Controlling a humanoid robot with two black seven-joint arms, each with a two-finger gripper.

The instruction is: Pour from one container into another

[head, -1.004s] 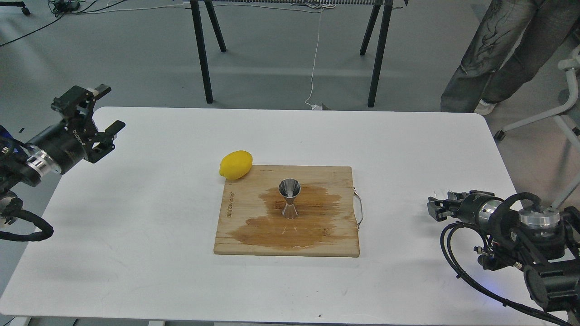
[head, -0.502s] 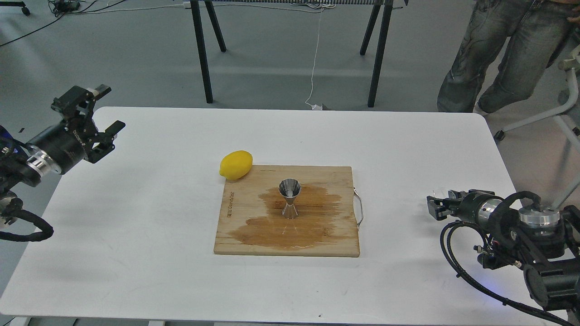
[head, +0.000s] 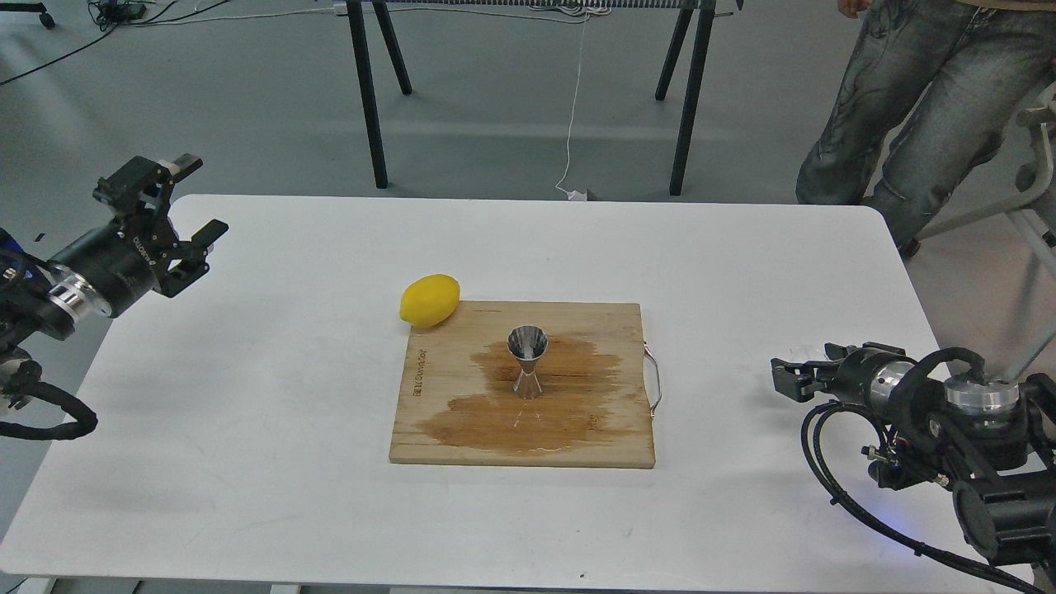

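Note:
The steel jigger (head: 527, 361) stands upright in the middle of the wooden cutting board (head: 610, 437), on a dark wet patch. My left gripper (head: 199, 197) hovers open and empty over the table's far left edge, well away from the jigger. At the right edge, low over the table, my right gripper (head: 785, 379) points left toward the board. It is small and dark, and its fingers are held apart. The clear cup does not show distinctly anywhere; at most a faint glassy glint sits at the right gripper's tip.
A yellow lemon (head: 430, 300) lies touching the board's far left corner. The board has a metal handle (head: 655, 381) on its right side. A person's legs (head: 916, 107) stand beyond the table's far right corner, next to a chair frame (head: 1027, 206).
My right gripper has crept slightly left toward the board. The person at the back right has shifted stance. Left arm, jigger and lemon have not moved.

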